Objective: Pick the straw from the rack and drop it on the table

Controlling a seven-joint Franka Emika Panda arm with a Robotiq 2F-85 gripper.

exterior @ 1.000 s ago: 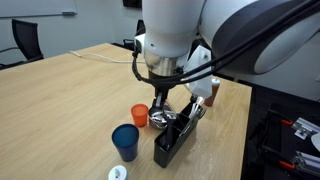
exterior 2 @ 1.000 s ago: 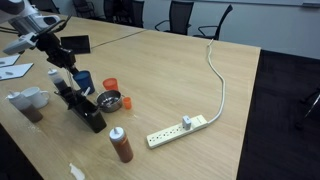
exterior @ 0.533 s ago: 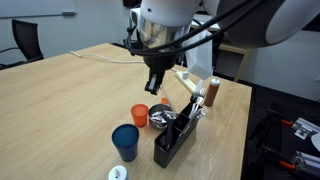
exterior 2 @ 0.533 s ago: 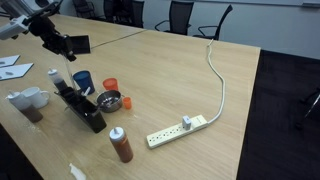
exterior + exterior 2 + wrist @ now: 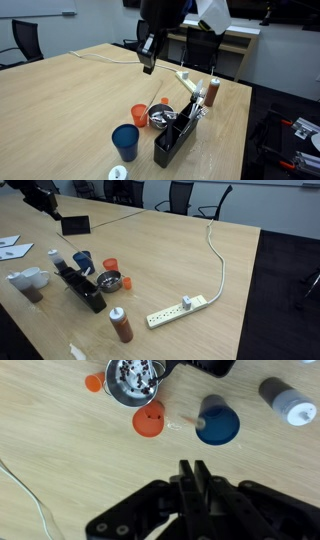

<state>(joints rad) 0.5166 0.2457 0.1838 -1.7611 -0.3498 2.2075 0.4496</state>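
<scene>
Still held, the straw point(image 5: 182, 423) hangs toward the space between orange cup point(image 5: 148, 420) and blue cup point(image 5: 218, 424) on the bench point(image 5: 60, 460); the gripper point(image 5: 195, 472) hangs high, fingers closed on the straw.

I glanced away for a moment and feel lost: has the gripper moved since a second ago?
Yes. The gripper has risen from just above the rack to high above it.

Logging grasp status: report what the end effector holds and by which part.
The straw, by its upper end: the end effector is shut on it; the straw hangs down, toward the space between orange cup and blue cup.
</scene>
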